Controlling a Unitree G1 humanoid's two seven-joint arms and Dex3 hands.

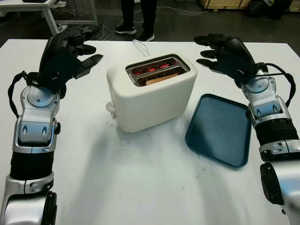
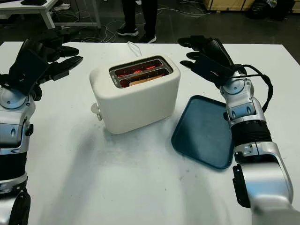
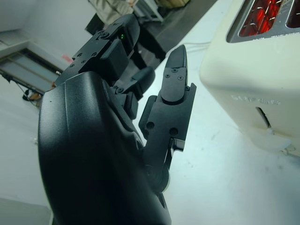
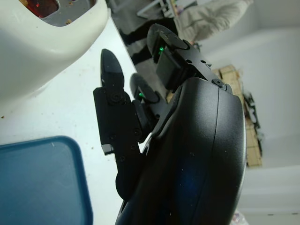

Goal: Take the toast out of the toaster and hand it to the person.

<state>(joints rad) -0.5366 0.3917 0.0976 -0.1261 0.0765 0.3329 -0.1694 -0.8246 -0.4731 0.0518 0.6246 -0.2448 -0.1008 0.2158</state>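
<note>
A cream two-slot toaster (image 1: 150,93) stands mid-table, its slots glowing red. A slice of toast (image 1: 158,78) sits low in the nearer slot, only its top edge showing. My left hand (image 1: 77,49) hovers open to the left of the toaster, raised above the table, fingers pointing toward it. My right hand (image 1: 213,49) hovers open to the toaster's right, behind the tray, also holding nothing. In the left wrist view the toaster's side (image 3: 253,93) and lever are close to the left hand (image 3: 154,93). A person's legs (image 1: 136,16) stand beyond the table's far edge.
A dark blue tray (image 1: 220,129) lies flat right of the toaster, beside my right forearm. The toaster's white cord (image 1: 140,47) runs off behind it. The white table (image 1: 140,187) is bare in front. A desk (image 1: 37,9) stands at the back left.
</note>
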